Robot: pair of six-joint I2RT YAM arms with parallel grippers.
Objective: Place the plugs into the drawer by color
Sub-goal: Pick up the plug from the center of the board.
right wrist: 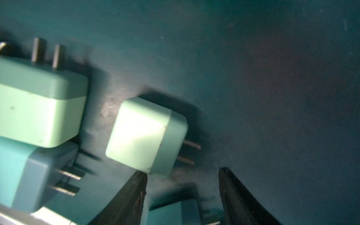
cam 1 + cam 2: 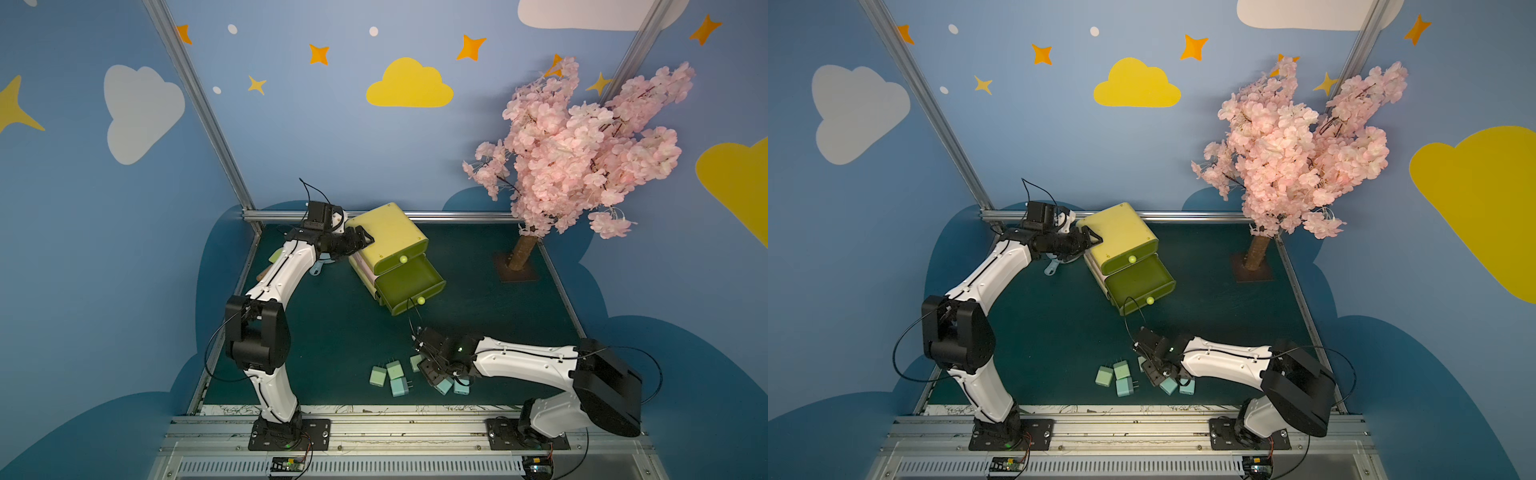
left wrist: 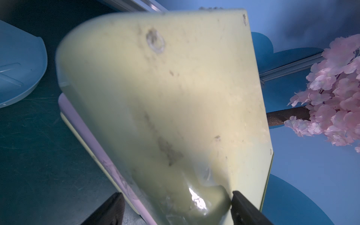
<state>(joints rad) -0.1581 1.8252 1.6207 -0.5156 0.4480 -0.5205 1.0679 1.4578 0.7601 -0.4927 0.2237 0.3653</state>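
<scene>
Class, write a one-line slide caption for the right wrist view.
Right gripper, fingers open, poised beside a mint green plug on the dark mat.

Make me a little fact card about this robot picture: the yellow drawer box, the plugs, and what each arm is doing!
Chest: yellow plastic chest of green drawers, standing on the dark green mat
Drawers: top one shut; drawer below it pulled out, nothing seen inside
Plugs: six small cube-shaped plastic plugs on the mat, mint green and light blue; no pink in view
Left gripper: jaws open at the chest's left side
Right gripper: jaws open, empty, beside a mint green plug
</scene>
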